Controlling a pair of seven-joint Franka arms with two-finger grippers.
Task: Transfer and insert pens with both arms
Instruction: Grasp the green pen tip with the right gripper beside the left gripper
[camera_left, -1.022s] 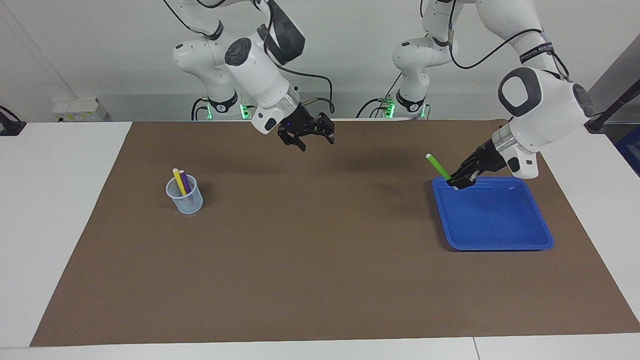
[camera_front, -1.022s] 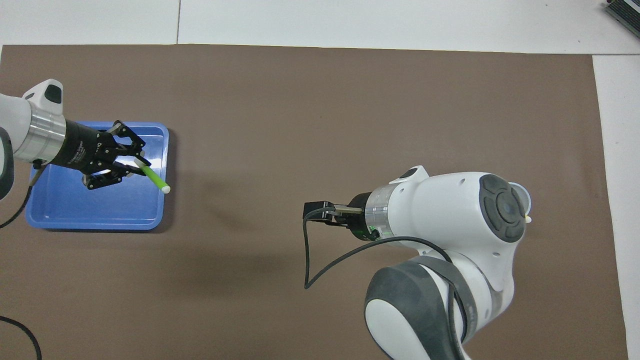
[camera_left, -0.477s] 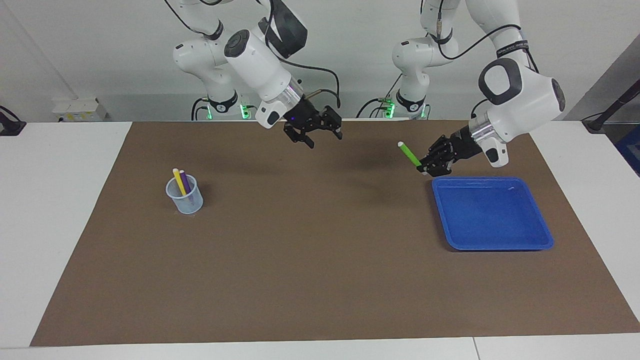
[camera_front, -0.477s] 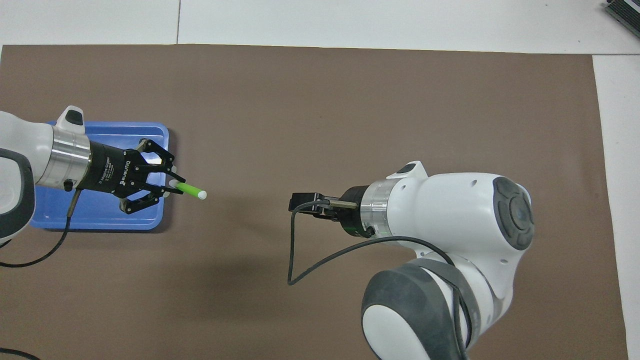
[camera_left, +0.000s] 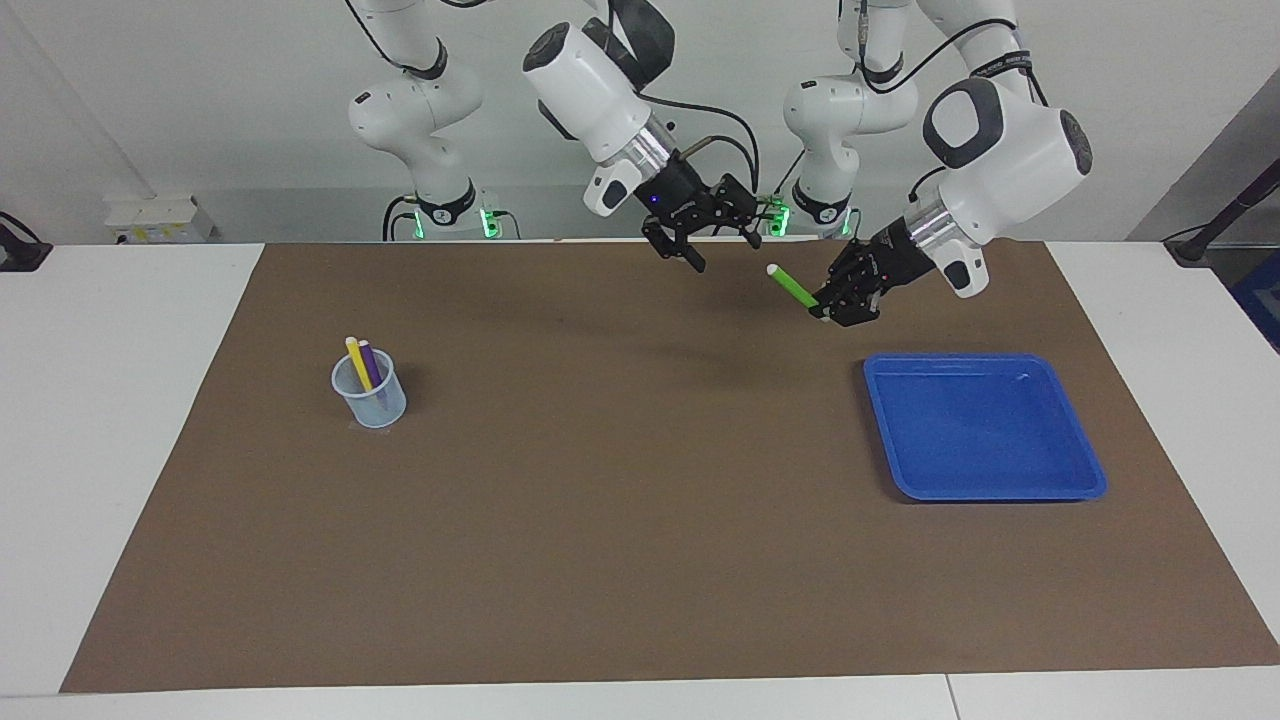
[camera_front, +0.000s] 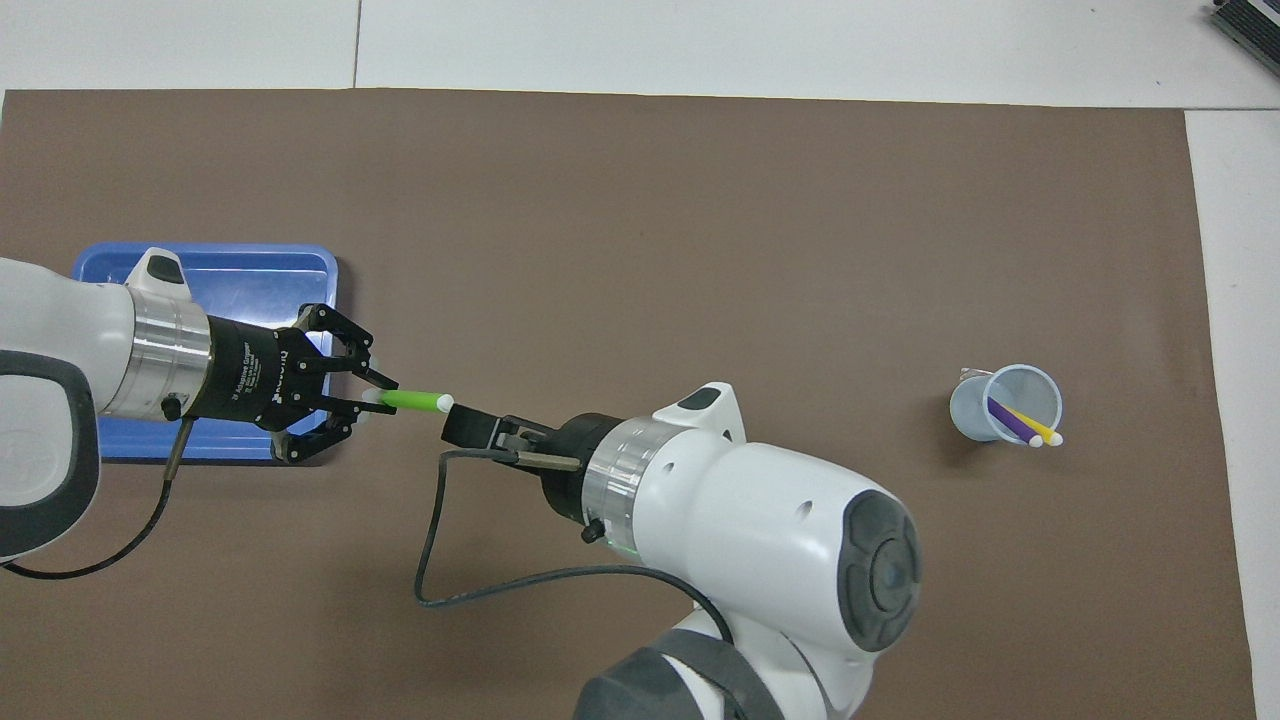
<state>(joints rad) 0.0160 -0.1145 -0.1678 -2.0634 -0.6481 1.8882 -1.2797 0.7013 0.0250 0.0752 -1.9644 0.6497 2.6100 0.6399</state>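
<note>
My left gripper (camera_left: 832, 303) is shut on the lower end of the green pen (camera_left: 791, 286) and holds it in the air over the mat, beside the blue tray (camera_left: 985, 487). The pen's pale end points at my right gripper (camera_left: 725, 250), which is open, raised, and a short gap from that end. In the overhead view the left gripper (camera_front: 372, 400) holds the green pen (camera_front: 412, 401) level, and the right gripper's fingers point toward the pen's pale end. The yellow pen (camera_left: 357, 362) and purple pen (camera_left: 370, 362) stand in a clear cup (camera_left: 372, 402).
The blue tray (camera_front: 250, 275) lies on the brown mat (camera_left: 620, 520) toward the left arm's end and holds nothing. The cup (camera_front: 975, 410) stands toward the right arm's end. White table surrounds the mat.
The left gripper has lifted the green pen off the tray and carried it toward the table's middle. The right gripper has swung toward it, closing the gap to the pen's pale end.
</note>
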